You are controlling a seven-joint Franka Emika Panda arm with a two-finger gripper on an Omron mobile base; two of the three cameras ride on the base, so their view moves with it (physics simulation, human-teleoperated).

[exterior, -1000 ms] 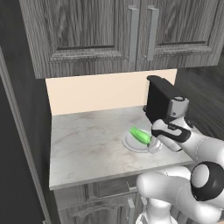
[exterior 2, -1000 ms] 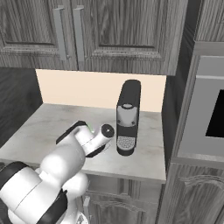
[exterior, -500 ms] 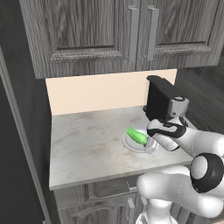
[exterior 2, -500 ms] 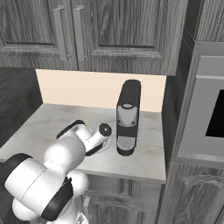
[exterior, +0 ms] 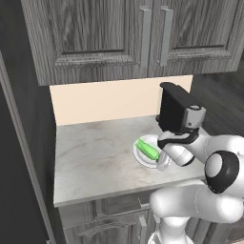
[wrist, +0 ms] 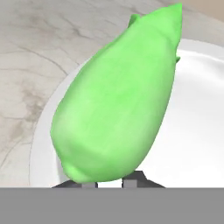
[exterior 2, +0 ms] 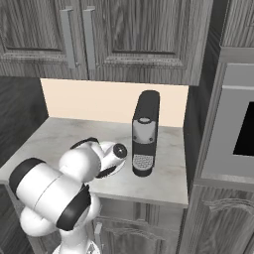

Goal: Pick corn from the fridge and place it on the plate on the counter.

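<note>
Bright green smooth corn (wrist: pixel 118 100) lies on pale plate (exterior: pixel 143 159) w/ raised rim; gripper state can't tell.

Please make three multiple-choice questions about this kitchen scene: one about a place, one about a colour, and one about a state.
1. Where is the corn?
A. on the plate
B. on the bare counter beside the plate
C. on top of the coffee machine

2. What colour is the corn?
A. yellow
B. bright green
C. white

3. How are the doors of the upper cabinets?
A. both closed
B. one open
C. both open

Answers:
1. A, the left base view shows the corn lying within the rim of the plate on the counter, left of the coffee machine.
2. B, the hand view shows its smooth green surface over the white plate.
3. A, the upper cabinets sit flush, handles side by side.
</note>
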